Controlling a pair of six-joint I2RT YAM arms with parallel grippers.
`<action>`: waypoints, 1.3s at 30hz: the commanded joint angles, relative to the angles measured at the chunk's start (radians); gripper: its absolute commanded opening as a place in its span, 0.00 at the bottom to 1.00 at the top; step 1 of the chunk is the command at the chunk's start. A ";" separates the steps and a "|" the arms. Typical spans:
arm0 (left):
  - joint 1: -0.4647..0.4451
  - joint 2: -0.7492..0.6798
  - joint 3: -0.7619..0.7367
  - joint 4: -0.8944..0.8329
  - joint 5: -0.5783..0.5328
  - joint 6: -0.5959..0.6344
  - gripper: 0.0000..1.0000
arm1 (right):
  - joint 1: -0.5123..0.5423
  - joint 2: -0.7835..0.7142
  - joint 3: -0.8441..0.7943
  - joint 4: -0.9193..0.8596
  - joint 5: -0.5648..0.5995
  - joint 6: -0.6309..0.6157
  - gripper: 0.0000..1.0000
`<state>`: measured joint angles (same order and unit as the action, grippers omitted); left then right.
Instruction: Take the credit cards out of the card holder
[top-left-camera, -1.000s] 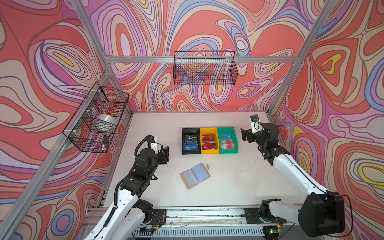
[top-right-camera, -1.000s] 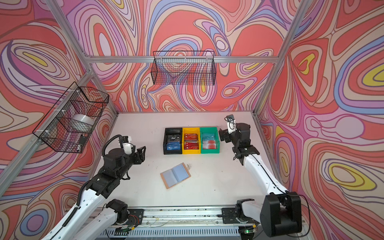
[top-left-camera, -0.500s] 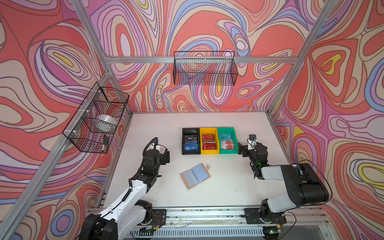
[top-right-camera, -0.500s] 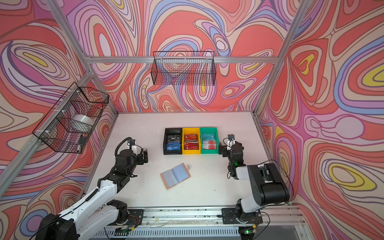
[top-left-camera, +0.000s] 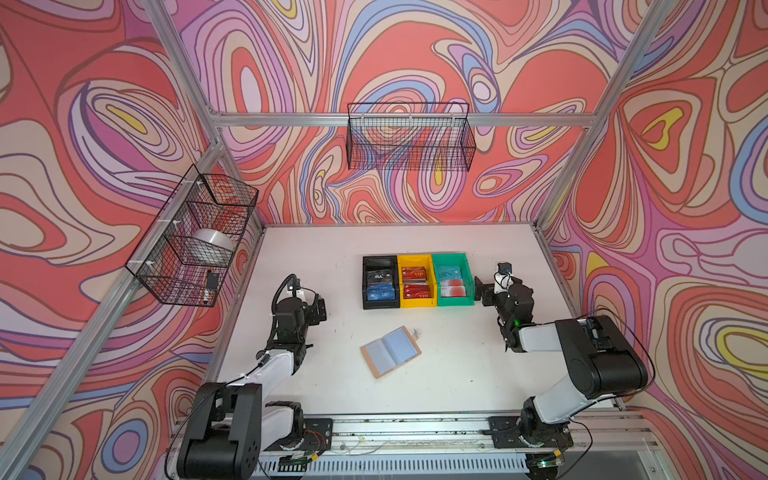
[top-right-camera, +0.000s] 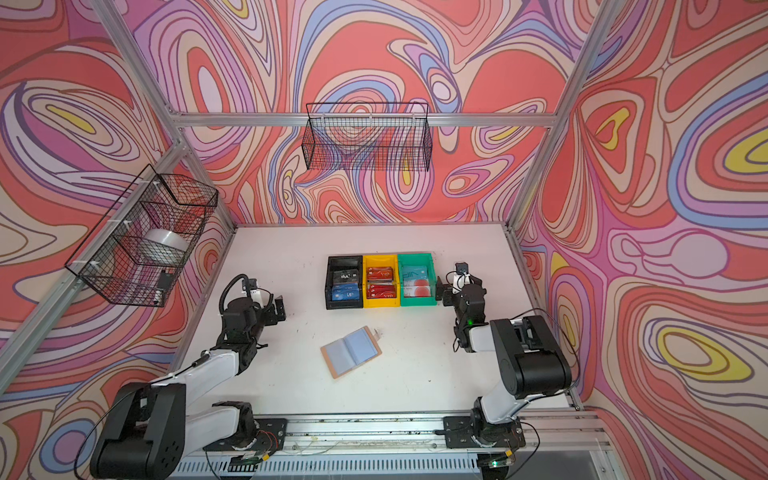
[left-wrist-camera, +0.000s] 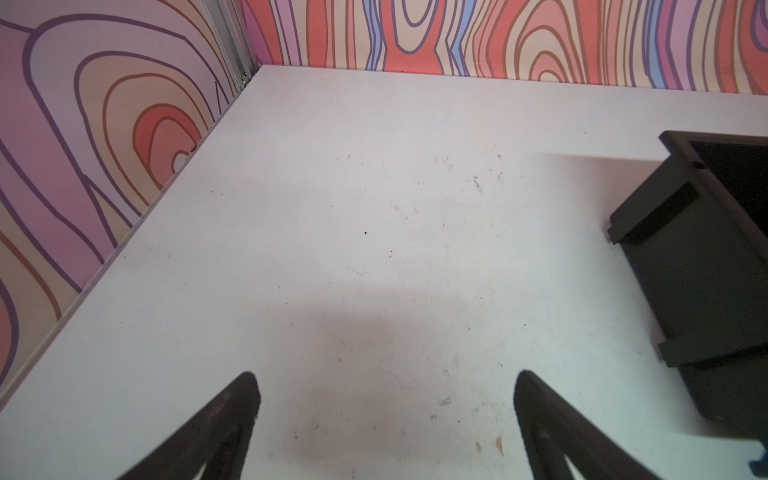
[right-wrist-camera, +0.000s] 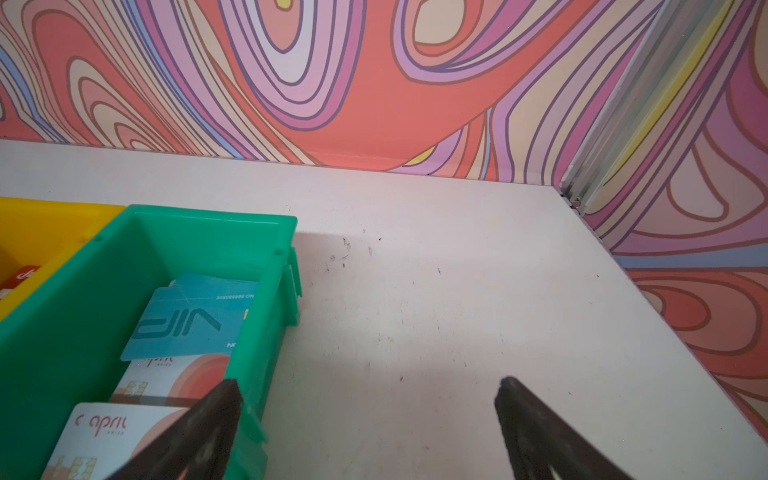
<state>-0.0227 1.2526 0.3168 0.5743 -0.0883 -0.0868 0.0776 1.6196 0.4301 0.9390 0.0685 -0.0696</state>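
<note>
Left gripper (left-wrist-camera: 384, 386): fingers spread wide and empty over the bare white table (left-wrist-camera: 374, 208). Right gripper (right-wrist-camera: 370, 390): also wide open and empty, just beside the green bin (right-wrist-camera: 62, 332). The tan card holder (top-left-camera: 390, 351) lies open mid-table between the arms, and its sleeves look empty. The credit cards (right-wrist-camera: 183, 324) sit in the black bin (top-left-camera: 380, 305), the yellow bin (top-left-camera: 417, 303) and the green bin, so the task looks finished. Readable: "VIP" on blue, red and teal cards, and "april" on a pale card (right-wrist-camera: 99, 424).
</note>
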 joint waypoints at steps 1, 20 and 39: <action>0.015 0.064 0.013 0.165 0.072 0.043 0.98 | -0.006 0.040 -0.006 0.058 0.061 0.037 0.98; 0.023 0.285 0.057 0.312 0.042 0.055 1.00 | -0.020 0.095 -0.012 0.117 0.033 0.039 0.98; 0.021 0.285 0.057 0.312 0.047 0.056 1.00 | -0.027 0.096 0.003 0.087 0.012 0.044 0.98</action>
<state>-0.0067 1.5314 0.3614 0.8627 -0.0376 -0.0338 0.0628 1.7061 0.4244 1.0397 0.0902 -0.0383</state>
